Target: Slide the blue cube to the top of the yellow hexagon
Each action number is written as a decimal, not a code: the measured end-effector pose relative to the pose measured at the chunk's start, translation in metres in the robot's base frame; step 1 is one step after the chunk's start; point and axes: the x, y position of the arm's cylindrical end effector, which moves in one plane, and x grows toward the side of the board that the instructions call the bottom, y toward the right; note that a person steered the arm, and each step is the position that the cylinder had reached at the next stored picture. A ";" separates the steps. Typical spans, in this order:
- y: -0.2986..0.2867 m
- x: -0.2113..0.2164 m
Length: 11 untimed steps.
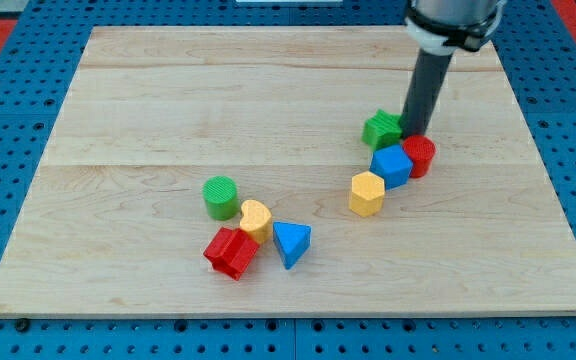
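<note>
The blue cube [392,165] sits right of the board's middle, just above and to the right of the yellow hexagon [366,193], and touches its upper right side. My tip [411,133] is just above the blue cube, between a green star-like block [381,129] on its left and a red cylinder [420,156] on its lower right. The red cylinder touches the blue cube's right side.
A second cluster lies lower left of the middle: a green cylinder [221,197], a yellow block [255,219], a red star-like block [231,251] and a blue triangle [291,243]. The wooden board [168,100] rests on a blue pegboard surface.
</note>
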 end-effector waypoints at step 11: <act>0.018 0.044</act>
